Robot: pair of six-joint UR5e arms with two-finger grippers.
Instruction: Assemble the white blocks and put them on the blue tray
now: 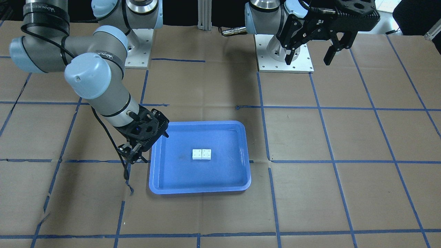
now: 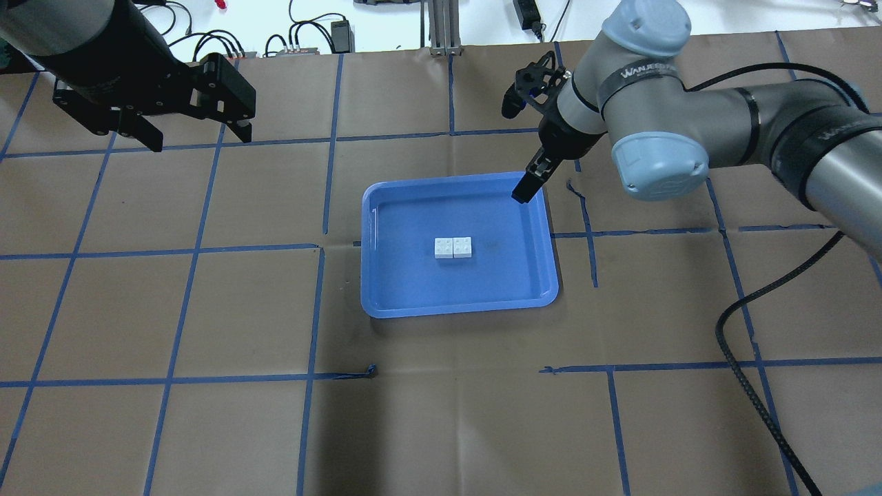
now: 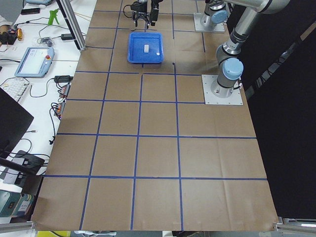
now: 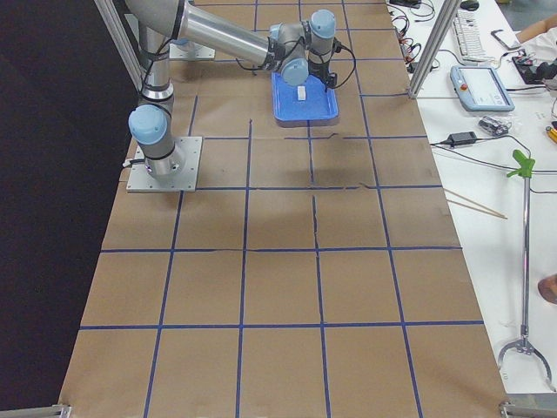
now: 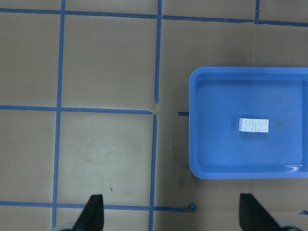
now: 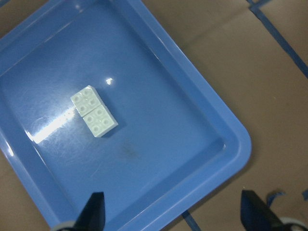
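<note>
The two white blocks (image 1: pixel 202 154) lie joined side by side, studs up, in the middle of the blue tray (image 1: pixel 200 190). They also show in the overhead view (image 2: pixel 453 247) and in both wrist views (image 5: pixel 254 125) (image 6: pixel 94 111). My right gripper (image 2: pixel 518 146) is open and empty, raised over the tray's (image 2: pixel 455 310) right edge, apart from the blocks. My left gripper (image 2: pixel 196 138) is open and empty, held high above the table, off to the side of the tray.
The table is covered in brown paper with a grid of blue tape lines (image 2: pixel 324 248). The arm bases (image 1: pixel 284 58) stand at the robot's edge. A black cable (image 2: pixel 741 358) hangs from my right arm over the table.
</note>
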